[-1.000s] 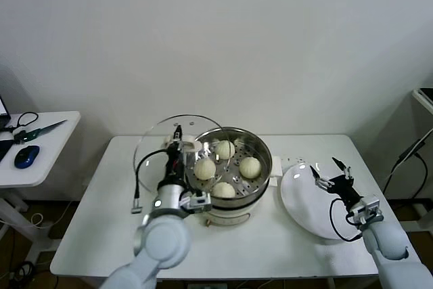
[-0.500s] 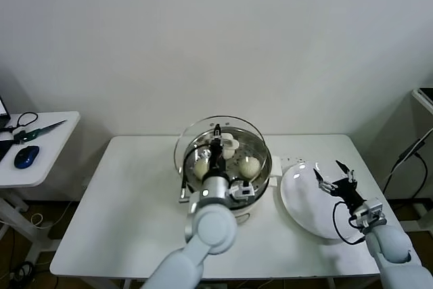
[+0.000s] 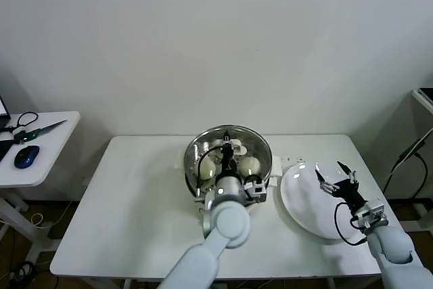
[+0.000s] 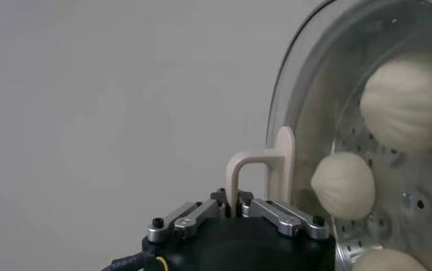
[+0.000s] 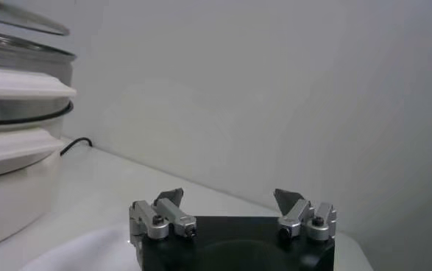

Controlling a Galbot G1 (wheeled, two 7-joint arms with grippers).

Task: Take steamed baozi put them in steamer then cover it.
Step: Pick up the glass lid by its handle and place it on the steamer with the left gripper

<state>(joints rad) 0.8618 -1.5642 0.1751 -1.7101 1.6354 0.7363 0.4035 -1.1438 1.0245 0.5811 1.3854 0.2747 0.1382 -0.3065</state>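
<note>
Over shiny round steel steamer (image 3: 260,145): left claw (image 4: 239,204) clamped on clear glass cover's (image 3: 203,142) cream handle (image 4: 263,168). Cream-white baozi buns (image 4: 342,184) inside. Cover maybe not seated; next lower, let go. Right claw (image 3: 337,176) apart, waiting over white plate (image 3: 301,201).

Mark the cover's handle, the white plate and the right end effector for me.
cover handle (image 4: 260,166), left wrist view, cream bar.
white plate (image 3: 301,197), head view, bare face.
right end effector (image 3: 337,174), head view, between the open fingertips.

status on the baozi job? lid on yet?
Done: the baozi are in the steamer, and the white plate is bare. In hand: the left gripper is shut on the handle of the glass cover, which is over the pot; the right wrist view shows it not yet seated on the rim. Left: lower it and let go. The right gripper waits open over the plate.
</note>
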